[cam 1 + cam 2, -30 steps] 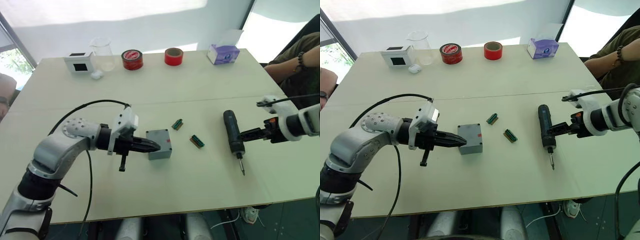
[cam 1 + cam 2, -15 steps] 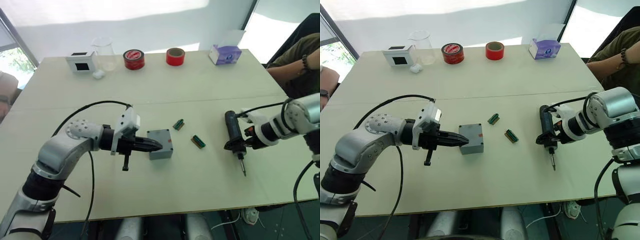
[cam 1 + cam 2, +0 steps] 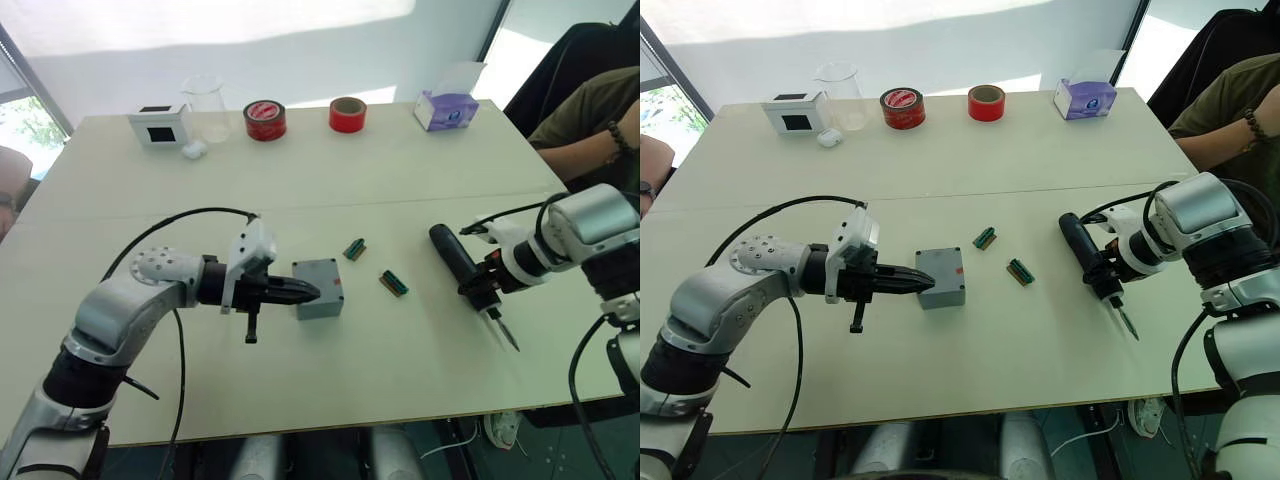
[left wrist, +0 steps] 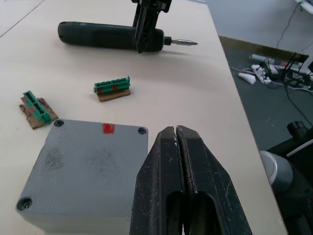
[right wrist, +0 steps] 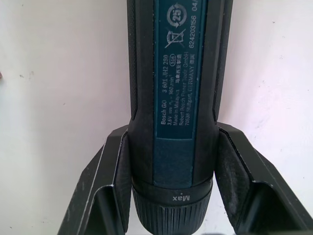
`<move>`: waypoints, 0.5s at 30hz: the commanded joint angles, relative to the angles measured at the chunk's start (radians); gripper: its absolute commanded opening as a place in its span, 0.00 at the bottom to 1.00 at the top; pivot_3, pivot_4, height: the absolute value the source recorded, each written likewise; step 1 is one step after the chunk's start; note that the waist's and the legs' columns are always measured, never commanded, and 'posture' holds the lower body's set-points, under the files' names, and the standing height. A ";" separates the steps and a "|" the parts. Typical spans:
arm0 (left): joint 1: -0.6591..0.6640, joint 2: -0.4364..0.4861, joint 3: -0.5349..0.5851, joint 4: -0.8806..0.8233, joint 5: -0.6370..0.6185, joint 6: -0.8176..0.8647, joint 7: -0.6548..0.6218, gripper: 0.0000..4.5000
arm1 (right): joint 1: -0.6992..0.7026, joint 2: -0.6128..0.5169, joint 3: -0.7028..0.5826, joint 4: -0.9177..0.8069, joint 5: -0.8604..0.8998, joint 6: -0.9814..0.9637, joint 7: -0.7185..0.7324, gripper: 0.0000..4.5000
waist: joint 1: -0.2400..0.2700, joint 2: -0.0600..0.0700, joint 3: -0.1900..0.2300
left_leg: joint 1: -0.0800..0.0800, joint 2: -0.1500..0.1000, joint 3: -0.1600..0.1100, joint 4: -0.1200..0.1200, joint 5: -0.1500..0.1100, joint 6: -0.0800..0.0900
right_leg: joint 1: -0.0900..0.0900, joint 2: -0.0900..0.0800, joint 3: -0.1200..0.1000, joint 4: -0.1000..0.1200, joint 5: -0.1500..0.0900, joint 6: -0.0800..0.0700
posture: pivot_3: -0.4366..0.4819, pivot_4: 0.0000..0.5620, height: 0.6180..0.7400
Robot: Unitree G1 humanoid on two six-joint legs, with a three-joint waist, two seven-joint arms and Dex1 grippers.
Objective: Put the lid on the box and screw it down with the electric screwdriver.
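Electric screwdriver (image 5: 183,93) carries a blue label w/ readable print: "Bosch GO", "3 601 JH2 280", "3,6V", "Made in Malaysia", "Robert Bosch Power Tools GmbH", "GERMANY", a no. "62420315…" cut off at the frame edge, plus a recycling mark w/ "25"; collar near the bit reads "Max". Right gripper (image 3: 1110,277) has its two fingers clamped on the screwdriver's sides just behind that collar; tool lies diagonal on the table (image 3: 400,170), bit pointing toward the near right edge, tip still on the surface w/ some room before the edge. Box (image 3: 318,287) sits mid-table, lid on top of it flush w/ the walls, screw holes at the corners, small red mark (image 4: 108,128) by one edge; no writing legible on it. Left gripper (image 3: 312,292) has fingers pressed together, nothing between them, tips held above the box's left side, not touching it. Two small green connector strips (image 3: 354,248) (image 3: 394,283) lie between box & screwdriver, apart from both. Far edge row, L to R: white box w/ black window (image 3: 158,124), clear beaker (image 3: 204,105), red tape roll w/ printed top (image 3: 264,119) (print unreadable), plain red tape roll (image 3: 347,113), purple tissue box (image 3: 446,108) w/ logo too small to read. Wide bare strip of table between that row and the work area; near-edge strip in front of the box is bare too. A person's arm w/ a bead bracelet (image 3: 612,137) sits off the right far corner.
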 commanded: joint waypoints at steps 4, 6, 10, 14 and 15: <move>-0.001 0.045 0.056 0.037 0.022 -0.036 -0.015 0.00 | -0.063 0.083 -0.290 0.075 -0.017 -0.170 -0.039 0.39 | 0.000 0.004 0.002 | -0.001 0.000 0.001 0.000 0.000 0.000 | -0.001 0.000 0.000 0.001 0.000 0.000 | 0.48 0.27 1.00; 0.002 0.060 0.066 0.044 0.021 -0.031 -0.016 0.00 | -0.011 0.122 -0.498 -0.065 0.045 -0.333 -0.055 0.39 | 0.002 0.006 0.004 | -0.001 0.000 0.001 -0.001 0.000 0.000 | -0.002 0.000 0.000 0.001 0.000 0.000 | 0.48 0.27 1.00; 0.002 0.086 0.082 0.050 0.009 -0.006 -0.015 0.00 | 0.176 0.362 -0.850 -0.555 0.218 -0.606 -0.157 0.39 | 0.004 0.009 0.006 | -0.004 0.000 0.000 -0.003 0.001 -0.002 | -0.005 0.000 0.000 0.002 0.000 0.000 | 0.48 0.27 1.00; -0.013 0.092 0.081 0.089 0.018 -0.009 -0.026 0.00 | 0.279 0.513 -0.813 -0.747 0.253 -0.647 -0.241 0.39 | 0.006 0.007 0.005 | -0.003 0.000 -0.002 -0.004 0.004 -0.007 | -0.003 0.001 0.000 0.002 0.000 0.001 | 0.48 0.27 1.00; -0.019 0.089 0.076 0.095 0.023 -0.010 -0.026 0.00 | 0.315 0.541 -0.774 -0.793 0.232 -0.694 -0.244 0.39 | 0.006 0.006 0.004 | -0.002 0.000 -0.002 -0.002 0.003 -0.006 | -0.001 0.001 0.000 0.002 0.000 0.001 | 0.48 0.27 1.00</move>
